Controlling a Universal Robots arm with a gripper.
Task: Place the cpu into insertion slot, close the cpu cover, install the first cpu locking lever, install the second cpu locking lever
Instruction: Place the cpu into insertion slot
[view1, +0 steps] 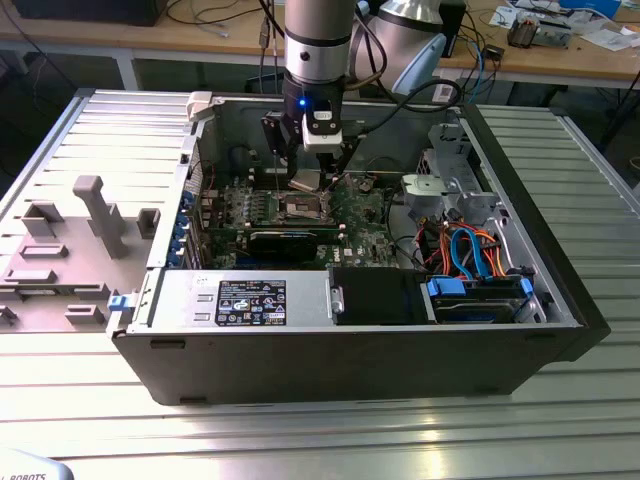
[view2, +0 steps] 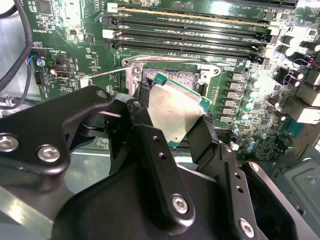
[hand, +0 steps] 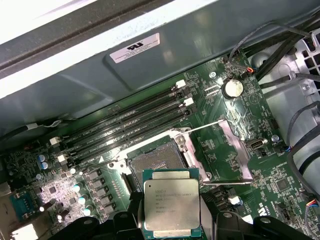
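We see a ribbed grey metal table (view1: 300, 440) with wooden workbenches (view1: 560, 62) behind it. On the exterior view's left lies a grey moulded fixture (view1: 60, 262). In the middle stands an open dark computer case (view1: 350, 372) with a green motherboard (view1: 362, 210) inside.

The exterior view shows the black gripper (view1: 305, 172) hanging over the board. The second wrist view shows its fingers (view2: 144, 112) clamped on opposite edges of the small square silver-topped cpu (view2: 175, 106).

In the first wrist view, the cpu (hand: 172, 204) is held near the dark square insertion slot (hand: 155, 160) and is not seated. The silvery framed cpu cover (hand: 231, 150) stands swung open beside the slot.
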